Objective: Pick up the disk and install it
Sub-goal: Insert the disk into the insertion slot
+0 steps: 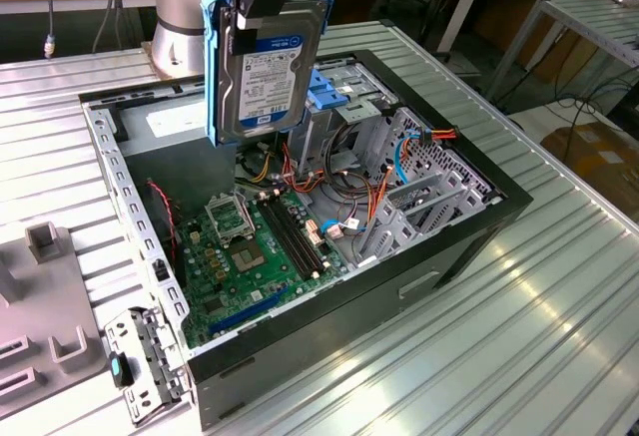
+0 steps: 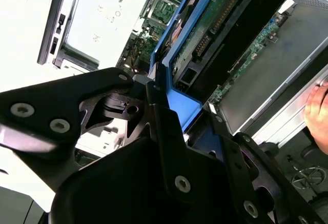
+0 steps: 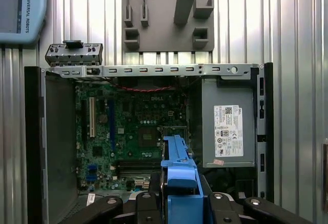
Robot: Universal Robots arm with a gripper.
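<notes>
The jaws are pinched on the upper end of the disk [image 1: 268, 72], gripping across its blue carrier rail. The disk hangs straight below them in the upper middle of the exterior view, above the open computer case [image 1: 399, 306] that lies on its side on the ribbed metal desk [image 1: 529, 336]. The disk's long axis stands upright, with the labelled face turned toward the exterior camera, and its lower edge hovers over the far end of the motherboard [image 1: 250, 256]. The drive bay with blue plastic fittings [image 1: 339, 92] sits just beside the disk toward the exterior view's right, partly behind it. I judge that bay to be the likely seat, lying sideways and down from the disk. With 1 arm there is no choice of hand. The disk carries a white-and-blue label of fine print, and the grey box [image 3: 228, 131] inside the case carries 1 white sticker with small print and symbols.
</notes>
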